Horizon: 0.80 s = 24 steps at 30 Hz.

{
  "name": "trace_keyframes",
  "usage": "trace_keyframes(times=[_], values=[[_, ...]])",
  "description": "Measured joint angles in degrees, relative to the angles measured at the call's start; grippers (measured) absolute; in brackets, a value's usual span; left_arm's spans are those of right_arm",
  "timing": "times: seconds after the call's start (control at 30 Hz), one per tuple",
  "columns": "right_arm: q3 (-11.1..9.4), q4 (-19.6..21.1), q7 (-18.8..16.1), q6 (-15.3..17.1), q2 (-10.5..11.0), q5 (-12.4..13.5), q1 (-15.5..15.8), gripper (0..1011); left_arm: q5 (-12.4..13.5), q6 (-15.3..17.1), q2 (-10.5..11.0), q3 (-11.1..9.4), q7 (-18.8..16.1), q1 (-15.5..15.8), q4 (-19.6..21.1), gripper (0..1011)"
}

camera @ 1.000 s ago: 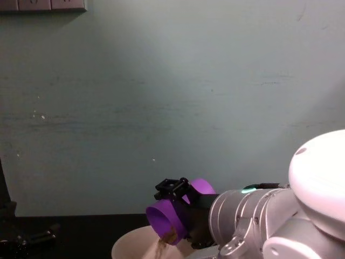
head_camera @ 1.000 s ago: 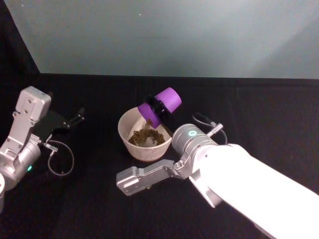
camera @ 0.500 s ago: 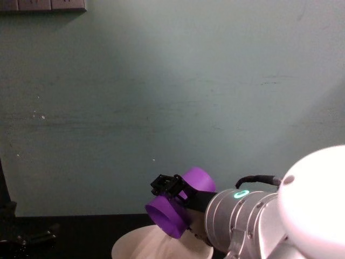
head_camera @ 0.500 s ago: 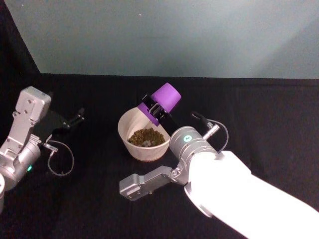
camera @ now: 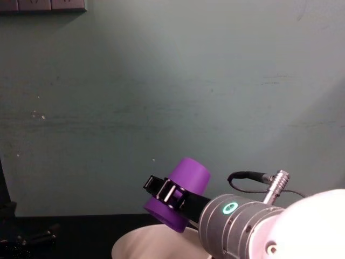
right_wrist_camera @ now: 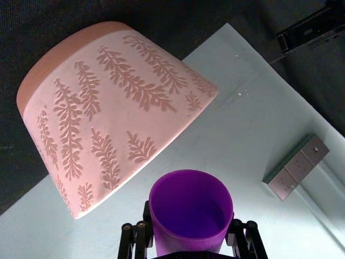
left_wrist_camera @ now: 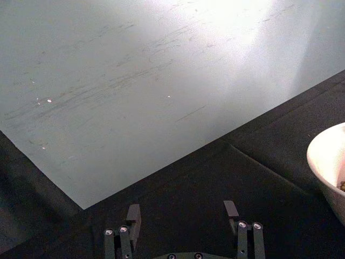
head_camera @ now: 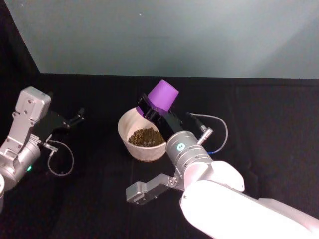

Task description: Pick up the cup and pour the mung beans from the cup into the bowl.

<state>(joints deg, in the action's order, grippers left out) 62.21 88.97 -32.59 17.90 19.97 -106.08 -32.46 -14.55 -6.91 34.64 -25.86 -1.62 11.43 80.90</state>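
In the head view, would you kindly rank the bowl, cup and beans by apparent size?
Largest: bowl.
Then cup, then beans. The cup, held above the bowl in the right gripper, sits nearer the camera.

Right hand (head_camera: 151,110) reaches forward, rolled over, apparently clamped; left hand (head_camera: 75,118) rests aside, fingers (left_wrist_camera: 133,215) apart.

This looks like a robotics lab or test cell rather than a home. The table (head_camera: 269,114) is draped in plain black cloth, and a bare pale green wall (head_camera: 174,35) rises straight from its far edge, with a grey socket strip (camera: 43,5) high on it. Two robot arms with exposed cables reach over the table: the left arm (head_camera: 22,139) near the left edge, and the white right arm (head_camera: 224,199) with a lit status ring, its end effector (head_camera: 151,110) clamped on a cup (head_camera: 163,94).
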Motion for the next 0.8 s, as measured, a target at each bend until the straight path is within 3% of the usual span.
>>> trace_keyframes(times=[0.23,0.43,0.57,0.8], values=[[0.0,0.1,0.0,-0.3,0.0,-0.9,0.2,726,0.0,0.0,0.0,0.0,0.0,0.0,0.0,1000],[-0.9,0.4,0.6,-0.5,-0.1,0.1,0.6,726,0.0,0.0,0.0,0.0,0.0,0.0,0.0,1000],[-2.2,1.0,1.8,-0.3,0.0,2.6,1.3,724,0.0,0.0,0.0,0.0,0.0,0.0,0.0,1000],[-8.9,2.5,7.7,1.3,-0.6,13.1,5.0,724,0.0,0.0,0.0,0.0,0.0,0.0,0.0,1000]])
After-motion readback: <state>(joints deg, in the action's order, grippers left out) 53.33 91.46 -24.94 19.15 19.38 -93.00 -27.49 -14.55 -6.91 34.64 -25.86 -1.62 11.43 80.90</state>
